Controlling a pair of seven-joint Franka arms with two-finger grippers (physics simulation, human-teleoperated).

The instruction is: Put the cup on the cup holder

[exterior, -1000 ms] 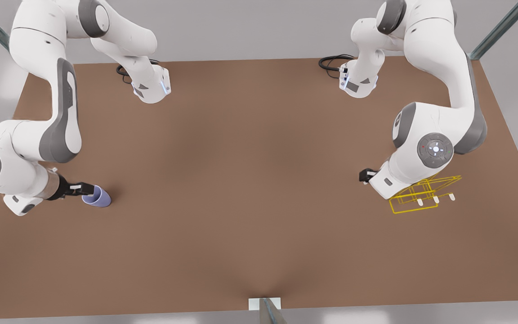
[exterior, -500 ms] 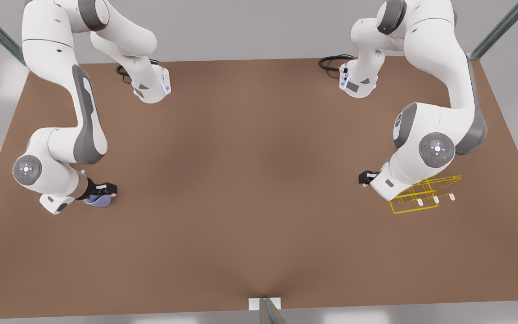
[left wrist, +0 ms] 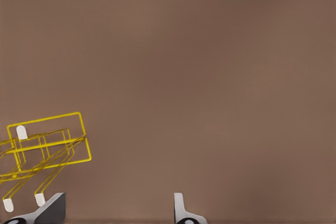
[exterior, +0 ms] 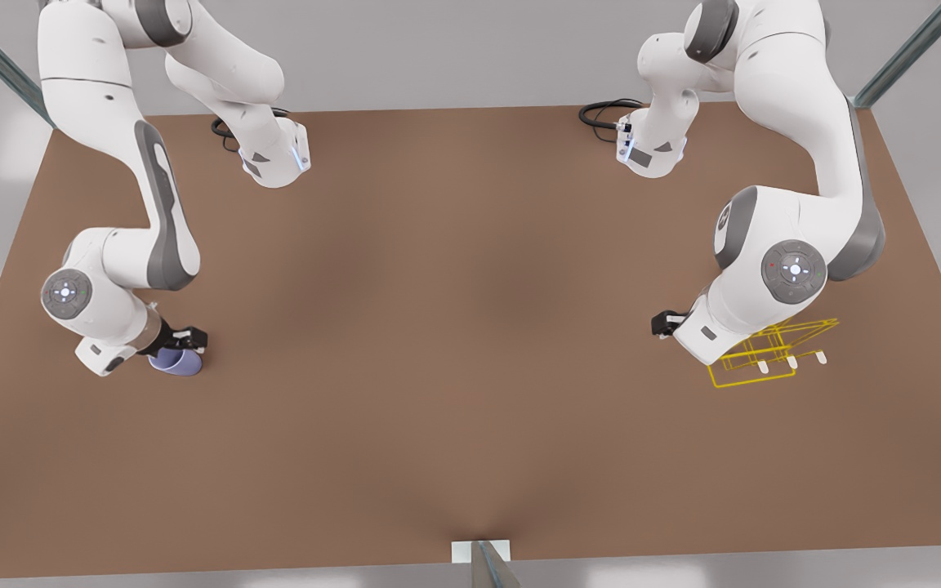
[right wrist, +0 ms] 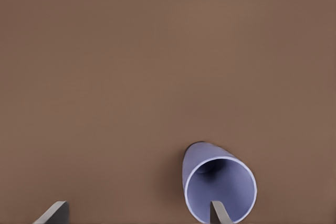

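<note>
The lavender-blue cup (exterior: pixel 175 363) stands upright on the table at the front view's left, its open mouth facing up. In the right wrist view the cup (right wrist: pixel 220 182) shows its hollow inside, and the right gripper (right wrist: pixel 137 212) is open, one fingertip (right wrist: pixel 219 213) at the cup's rim and the other well off to the side. The yellow wire cup holder (exterior: pixel 773 351) stands at the front view's right, partly behind the other arm. My left gripper (exterior: pixel 665 323) waits beside it, open and empty (left wrist: pixel 115 211), with the cup holder (left wrist: pixel 44 150) just past one finger.
The brown table (exterior: pixel 470 327) stretches between the two arms. Both arm bases and a black cable (exterior: pixel 601 110) sit at the far edge. A small white bracket (exterior: pixel 480 551) marks the near edge.
The right arm swung toward the cup and turned its wrist, bringing its fingers from beside the cup to over its mouth. The cup holder and left arm stayed put.
</note>
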